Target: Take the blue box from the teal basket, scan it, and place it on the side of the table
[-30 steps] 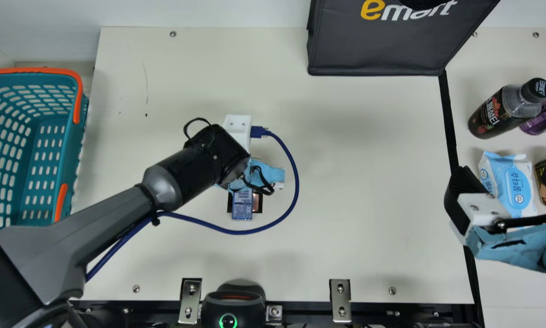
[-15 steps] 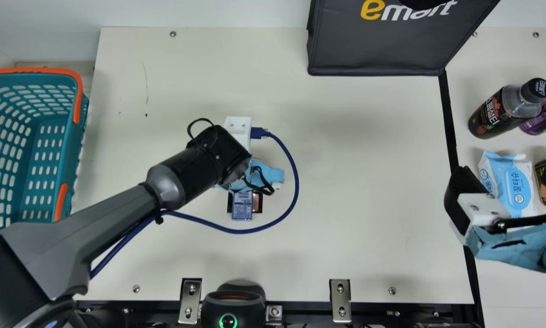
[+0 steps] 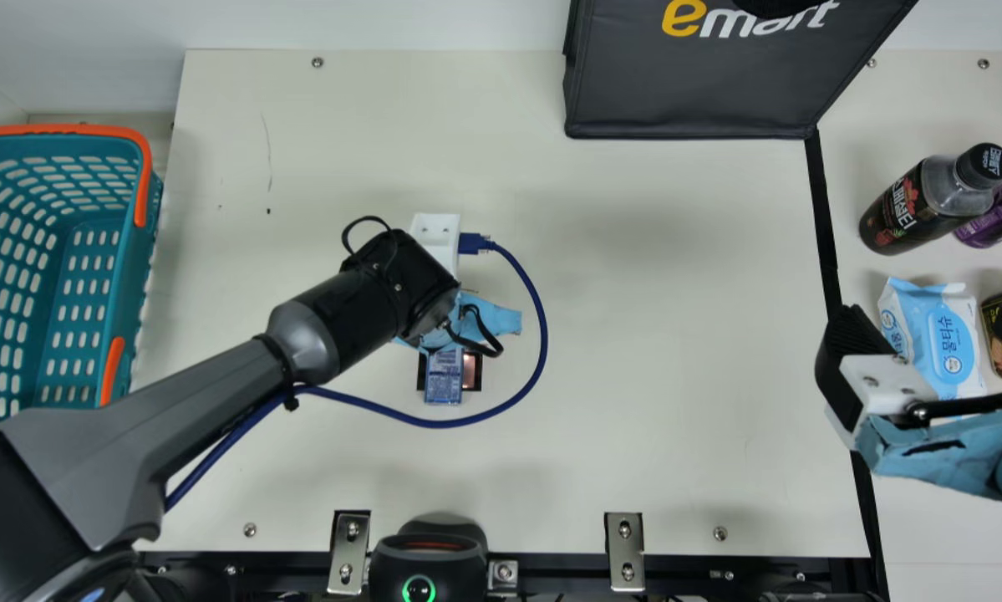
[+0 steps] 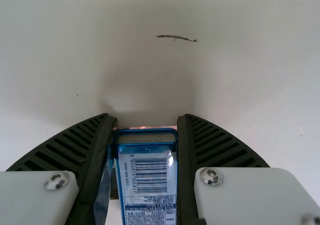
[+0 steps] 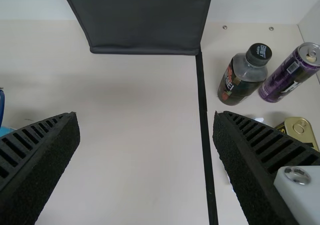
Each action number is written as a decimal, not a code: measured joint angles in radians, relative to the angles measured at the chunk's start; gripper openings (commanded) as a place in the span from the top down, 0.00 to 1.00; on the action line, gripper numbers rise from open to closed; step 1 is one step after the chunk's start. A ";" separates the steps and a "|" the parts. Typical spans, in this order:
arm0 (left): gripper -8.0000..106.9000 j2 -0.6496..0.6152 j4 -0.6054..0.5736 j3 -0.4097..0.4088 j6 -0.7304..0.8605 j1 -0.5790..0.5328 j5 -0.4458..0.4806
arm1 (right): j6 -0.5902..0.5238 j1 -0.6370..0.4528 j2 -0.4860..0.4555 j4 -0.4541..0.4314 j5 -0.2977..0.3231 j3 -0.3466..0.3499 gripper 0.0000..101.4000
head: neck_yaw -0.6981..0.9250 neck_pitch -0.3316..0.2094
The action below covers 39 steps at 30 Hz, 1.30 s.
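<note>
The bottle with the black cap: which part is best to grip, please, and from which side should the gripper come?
Probably the dark body of the bottle, below the cap: it stands upright, and the body is wider than the cap. I would come from the left, where the table is bare, because the purple can stands close on its right.

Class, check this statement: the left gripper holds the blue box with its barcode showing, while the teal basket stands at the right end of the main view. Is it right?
The basket's side is wrong: the main view shows the teal basket at its left end. The rest holds.
</note>
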 measured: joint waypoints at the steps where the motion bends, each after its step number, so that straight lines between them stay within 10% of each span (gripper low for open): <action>1: 1.00 -0.002 0.000 0.000 0.000 0.000 -0.002 | 0.000 0.000 0.000 0.000 0.000 0.000 0.06 | 0.000 0.000; 39: 1.00 -0.132 -0.099 0.041 0.089 0.051 -0.049 | 0.000 0.000 0.000 0.000 0.000 0.000 0.06 | -0.002 0.000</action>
